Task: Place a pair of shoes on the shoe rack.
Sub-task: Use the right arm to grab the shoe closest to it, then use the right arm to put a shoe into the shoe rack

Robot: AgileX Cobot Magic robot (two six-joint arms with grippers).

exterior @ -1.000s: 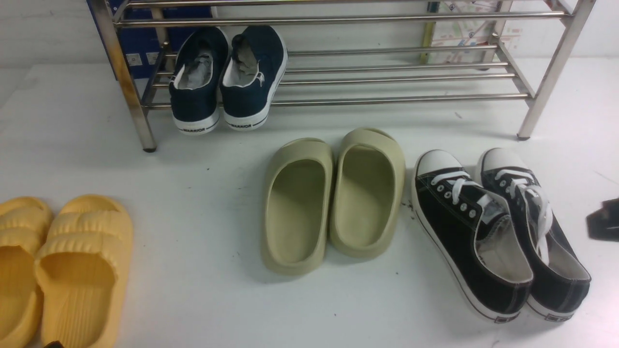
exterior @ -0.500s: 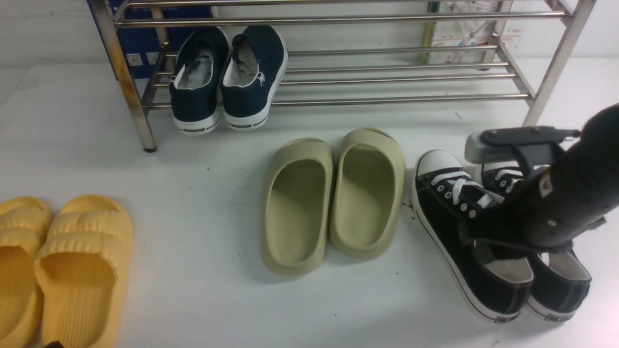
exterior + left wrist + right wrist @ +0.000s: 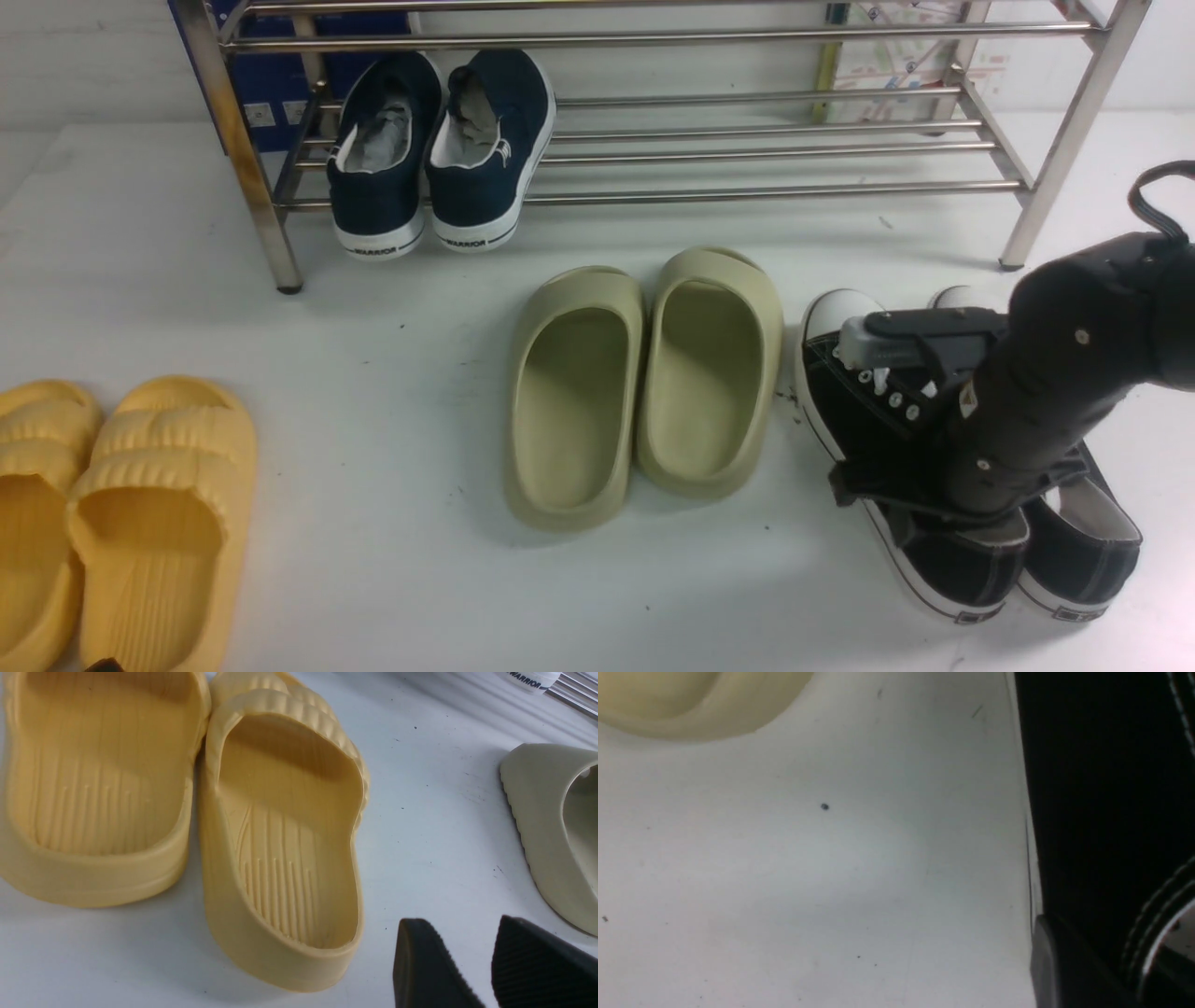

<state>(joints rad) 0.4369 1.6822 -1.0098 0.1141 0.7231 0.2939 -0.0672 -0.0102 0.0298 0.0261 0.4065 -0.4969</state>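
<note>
Black right arm (image 3: pixel 1064 364): comes in from the right edge, elbow high, forearm slanting down and leftward onto the sneakers (image 3: pixel 943 569); a looped cable (image 3: pixel 1153 201) stands above it.
Right gripper (image 3: pixel 929 495): low over the heel opening of the left-hand sneaker, pointing down. The front view shows only its dark base. The wrist view shows one finger (image 3: pixel 1059 970) against black canvas with white stitching. Whether it is open or closed I cannot tell.
Left gripper (image 3: pixel 462 933): jaws apart, holding nothing, above the desk (image 3: pixel 444 812) just beside the yellow slippers (image 3: pixel 280 835). Only two ribbed tips show.
Sneakers, place: on the desk side by side, toes toward the rack (image 3: pixel 747 194), in front of its right end and apart from it.
Hidden: the arm covers the laces, the tongues and most of the right-hand toe cap; the heels and one toe cap show.
Cut off: the rack's top; the yellow slippers at the front view's left and lower edges.
Navy shoes (image 3: pixel 439 149): on the rack's lower shelf, left end, heels over the front bar.
Olive slippers (image 3: pixel 644 383): just left of the sneakers.
</note>
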